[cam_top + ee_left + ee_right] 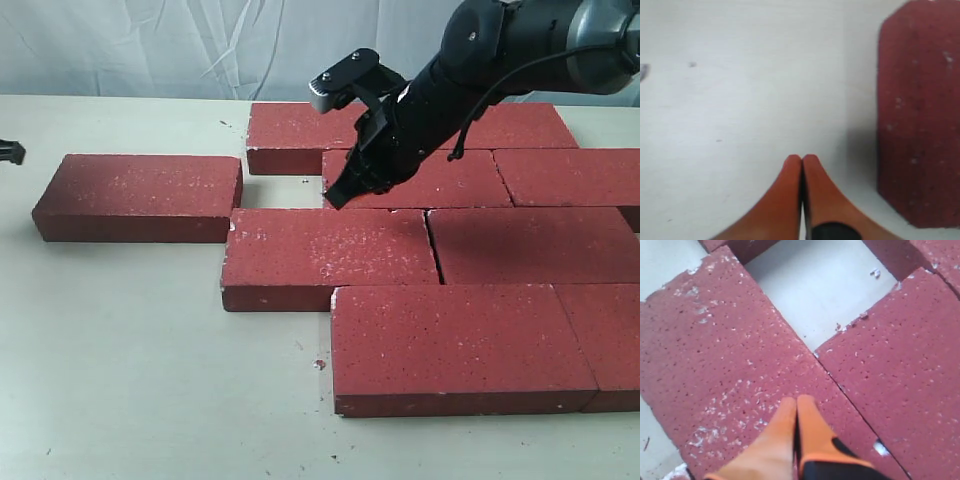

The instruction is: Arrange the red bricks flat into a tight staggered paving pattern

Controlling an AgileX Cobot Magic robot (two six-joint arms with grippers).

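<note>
Several red bricks lie flat in staggered rows on the right of the exterior view, among them a back brick [300,135], a middle brick [425,182] and a nearer brick [330,258]. One loose red brick [140,195] lies apart on the left. My right gripper [340,195] is shut with nothing in it, its tips well above the bricks. In the right wrist view the shut gripper [796,400] hovers over a brick [715,355] beside its neighbour [890,365]. My left gripper [801,157] is shut over bare table beside the loose brick [920,115].
A small patch of bare table [275,190] shows between the loose brick and the paved rows, also seen as the table gap [825,290]. The pale tabletop [150,350] spreads to the left and front. A white cloth backdrop [150,45] hangs behind.
</note>
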